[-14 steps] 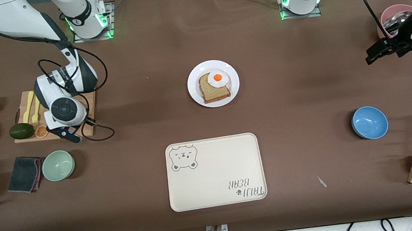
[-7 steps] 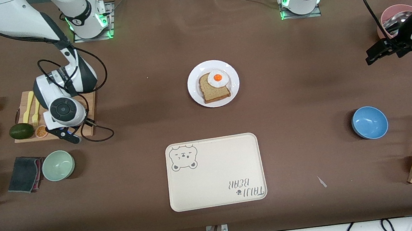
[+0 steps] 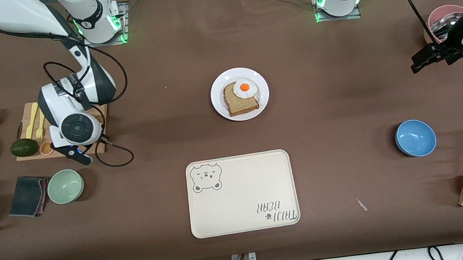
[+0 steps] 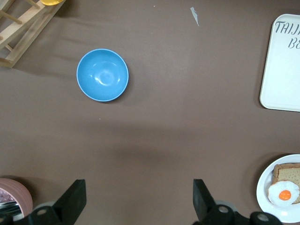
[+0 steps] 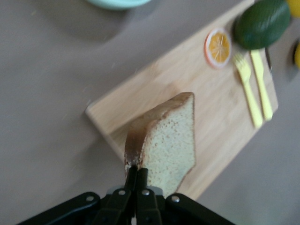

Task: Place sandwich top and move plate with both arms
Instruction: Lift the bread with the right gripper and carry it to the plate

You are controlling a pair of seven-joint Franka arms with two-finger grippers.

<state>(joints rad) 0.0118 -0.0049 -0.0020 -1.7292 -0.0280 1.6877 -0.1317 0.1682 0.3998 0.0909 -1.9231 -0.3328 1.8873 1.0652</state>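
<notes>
Bread slice (image 5: 164,140), the sandwich top, hangs pinched by its crust in the right gripper (image 5: 136,172), lifted over the wooden board (image 5: 206,89) beside an orange slice (image 5: 218,48), fork (image 5: 247,89) and avocado (image 5: 261,22). The plate (image 3: 220,104), mid-table, holds another bread slice (image 3: 237,102) with an egg (image 3: 245,88). The left gripper (image 4: 136,199) waits spread wide over bare table near the blue bowl (image 4: 102,75).

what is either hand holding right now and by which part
The right hand is shut on the sandwich top, pinching its crust edge, over the cutting board. The left hand is open and holds nothing.
</notes>
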